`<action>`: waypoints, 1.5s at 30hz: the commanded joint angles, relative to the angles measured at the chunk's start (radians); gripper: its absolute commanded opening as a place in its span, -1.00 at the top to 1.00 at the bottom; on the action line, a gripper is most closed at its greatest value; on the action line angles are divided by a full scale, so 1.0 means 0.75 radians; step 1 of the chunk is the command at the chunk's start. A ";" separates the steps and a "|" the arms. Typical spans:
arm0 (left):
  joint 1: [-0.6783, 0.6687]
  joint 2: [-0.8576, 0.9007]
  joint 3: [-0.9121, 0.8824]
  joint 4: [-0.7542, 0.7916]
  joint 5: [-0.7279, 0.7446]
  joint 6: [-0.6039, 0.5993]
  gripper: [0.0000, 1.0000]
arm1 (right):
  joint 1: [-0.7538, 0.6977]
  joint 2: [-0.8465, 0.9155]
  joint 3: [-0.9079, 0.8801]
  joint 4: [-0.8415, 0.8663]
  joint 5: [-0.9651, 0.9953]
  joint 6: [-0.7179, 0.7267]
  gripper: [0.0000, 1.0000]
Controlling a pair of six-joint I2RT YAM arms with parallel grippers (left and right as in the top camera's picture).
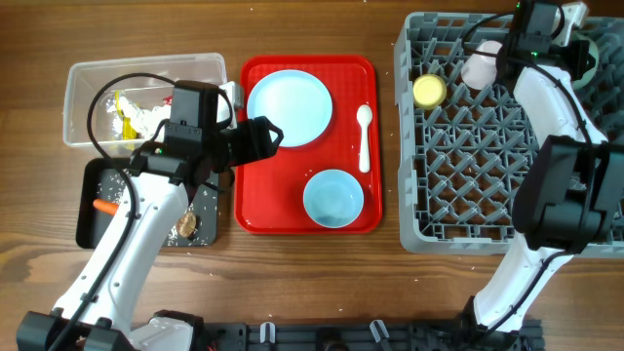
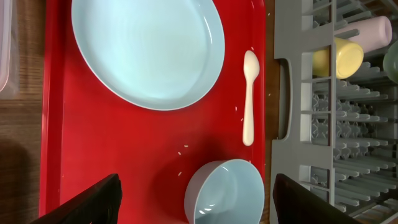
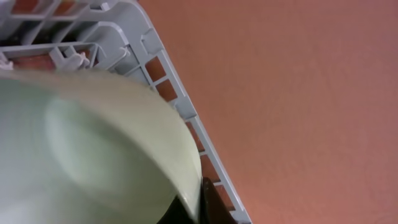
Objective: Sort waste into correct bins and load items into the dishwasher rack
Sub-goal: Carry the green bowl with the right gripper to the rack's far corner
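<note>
Right claw [image 3: 200, 200]: nearest the lens, clamped shut on the rim of a pale bowl [image 3: 93, 143]. We judge the rim pinch is there so the bowl can go in on edge between the pegs.
Held bowl: tilted over the far right corner of the dishwasher rack [image 1: 468, 185]. We can't tell if it touches the pegs.
Left claw [image 2: 196, 180]: open wide and empty, hanging over the red tray [image 2: 93, 143]. It lines up toward the second light blue bowl [image 2: 227, 193], which reads to us as a pre-grasp.
Plate [image 2: 146, 53]: flat on the tray's far half, not loaded.
White spoon [image 2: 249, 96]: flat on the tray just beside the plate, along the rack-side edge, not loaded.
Yellow cup [image 1: 429, 91], pink cup [image 1: 481, 66]: already in the rack's far rows, near each other.
Clear tub [image 1: 88, 83]: on the worktop [image 1: 292, 292] left of the tray, holding white tissue [image 1: 146, 117] and a yellow wrapper [image 1: 122, 102].
Black tub [image 1: 93, 219]: just in front of the clear tub, holding the carrot [image 1: 104, 206] and the brown lump [image 1: 186, 223].
Rice grains [image 2: 185, 148]: a few strays on the tray between plate and bowl.
Writing: we see no brand, label or text we can read.
</note>
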 commanded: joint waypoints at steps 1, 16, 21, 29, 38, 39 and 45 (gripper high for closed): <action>0.008 0.009 0.026 0.009 -0.008 0.022 -0.55 | 0.006 0.020 -0.010 -0.001 -0.044 -0.021 0.91; 0.008 0.009 0.026 0.009 -0.008 0.021 -0.55 | 0.122 0.020 -0.010 -0.215 -0.198 0.018 0.91; 0.008 0.009 0.026 0.006 -0.008 0.021 -0.56 | 0.188 0.020 -0.010 -0.272 -0.198 0.028 0.88; 0.008 0.009 0.026 0.003 -0.008 0.021 -0.56 | 0.228 0.020 -0.009 -0.378 -0.205 0.122 0.54; 0.008 0.009 0.026 0.003 -0.008 0.021 -0.56 | 0.246 -0.031 0.005 -0.491 -0.438 0.191 -0.93; 0.008 0.009 0.026 0.003 -0.008 0.021 -0.56 | 0.246 -0.053 0.013 -0.511 -0.512 0.192 -0.94; 0.008 0.009 0.026 0.002 -0.008 0.021 -0.56 | 0.245 -0.260 0.039 -0.607 -1.000 0.196 -0.98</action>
